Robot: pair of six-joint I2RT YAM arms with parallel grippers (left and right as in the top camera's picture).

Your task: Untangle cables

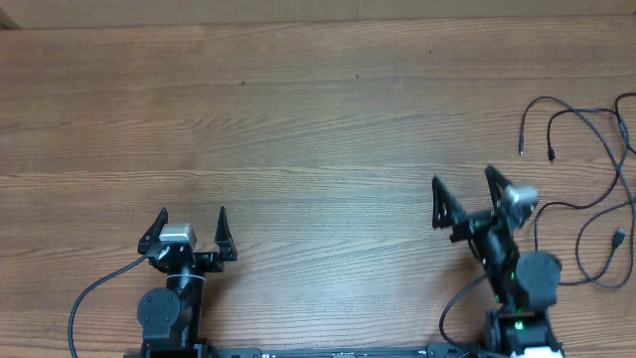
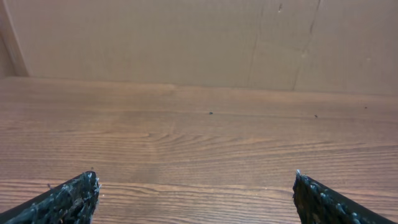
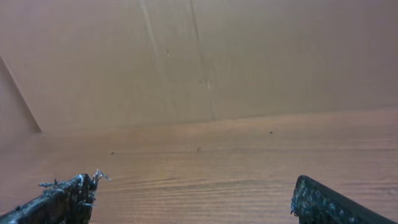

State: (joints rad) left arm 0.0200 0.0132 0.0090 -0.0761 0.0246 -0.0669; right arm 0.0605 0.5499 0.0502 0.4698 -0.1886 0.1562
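Observation:
The cables lie as thin black cords in loose loops at the table's right edge, seen only from overhead, with small plug ends pointing toward me and another plug lower down. My right gripper stands open just left of them, touching none, nothing between its fingers. Far to the left, near the front edge, my left gripper is open and empty, its fingertips wide apart over bare wood. Neither wrist view shows any cable.
A brown cardboard wall rises behind the wooden table. Thicker black wires run from the arm bases at the front edge.

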